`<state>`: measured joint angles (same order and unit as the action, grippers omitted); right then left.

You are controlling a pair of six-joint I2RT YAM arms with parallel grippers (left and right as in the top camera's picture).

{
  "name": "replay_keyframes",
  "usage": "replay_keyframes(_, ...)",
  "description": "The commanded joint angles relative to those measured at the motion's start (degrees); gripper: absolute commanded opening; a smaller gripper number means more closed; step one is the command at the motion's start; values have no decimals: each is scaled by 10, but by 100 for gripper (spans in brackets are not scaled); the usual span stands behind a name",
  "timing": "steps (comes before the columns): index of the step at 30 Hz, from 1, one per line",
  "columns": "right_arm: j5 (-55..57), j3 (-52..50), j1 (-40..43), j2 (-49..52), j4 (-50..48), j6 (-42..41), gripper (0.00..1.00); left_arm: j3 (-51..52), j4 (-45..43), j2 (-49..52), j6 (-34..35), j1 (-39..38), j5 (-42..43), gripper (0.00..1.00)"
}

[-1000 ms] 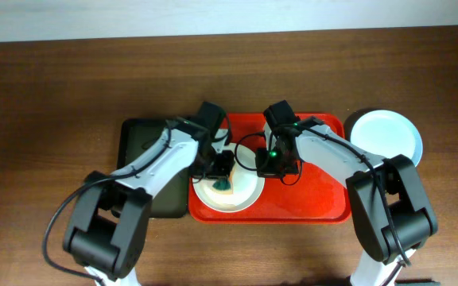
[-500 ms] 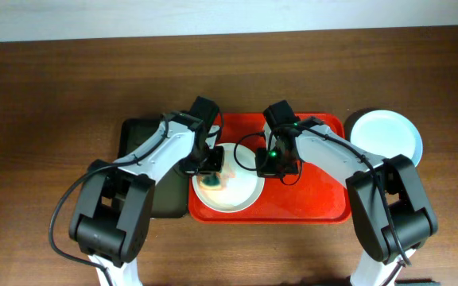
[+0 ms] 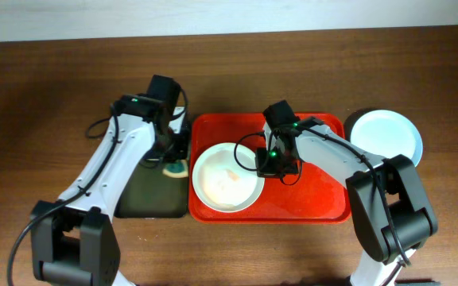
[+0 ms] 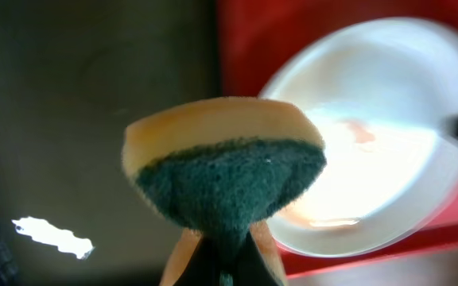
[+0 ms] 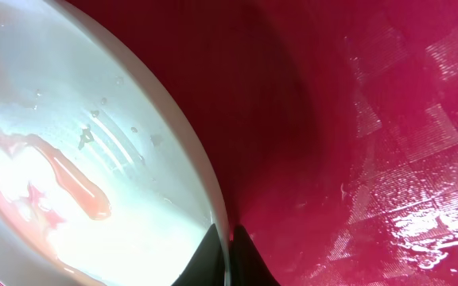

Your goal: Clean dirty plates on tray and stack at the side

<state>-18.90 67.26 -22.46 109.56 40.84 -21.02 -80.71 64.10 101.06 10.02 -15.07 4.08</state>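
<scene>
A white plate (image 3: 227, 176) with a pale red smear lies on the left half of the red tray (image 3: 316, 199). My right gripper (image 3: 267, 165) is shut on the plate's right rim; the wrist view shows the jaws (image 5: 224, 238) pinching the rim of the plate (image 5: 70, 159) over the tray (image 5: 356, 119). My left gripper (image 3: 176, 163) is shut on a yellow-and-green sponge (image 4: 225, 171) and holds it over the dark green tray (image 3: 145, 187), left of the plate (image 4: 372, 135). A white plate (image 3: 386, 137) sits on the table to the right of the tray.
The dark green tray (image 4: 70, 119) lies against the red tray's left edge. Bare wooden table surrounds both trays. The plate at the right rests partly on a dark round object (image 3: 356, 121).
My left gripper has lifted the sponge off the white plate and moved left, over the dark green tray. The right gripper and plate have stayed put.
</scene>
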Motion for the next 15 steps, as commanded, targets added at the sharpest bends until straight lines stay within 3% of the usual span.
replay_keyframes(1,1,-6,-9,-4,-2,-5,5,19,-4,2,13,32,-82,0)
replay_keyframes(9,1,-6,-9,-4,-2,-5,5,139,-116,2,12,36,-77,2)
replay_keyframes(10,1,-6,-9,-4,-2,-5,5,149,-127,2,12,36,-77,8)
replay_keyframes(11,1,-6,-9,-4,-2,-5,5,150,-129,2,13,36,-77,24)
replay_keyframes(12,1,-6,-9,-4,-2,-5,5,149,-131,2,12,36,-70,51)
replay_keyframes(15,1,-6,-9,-4,-2,-5,5,122,-112,2,12,36,-42,57)
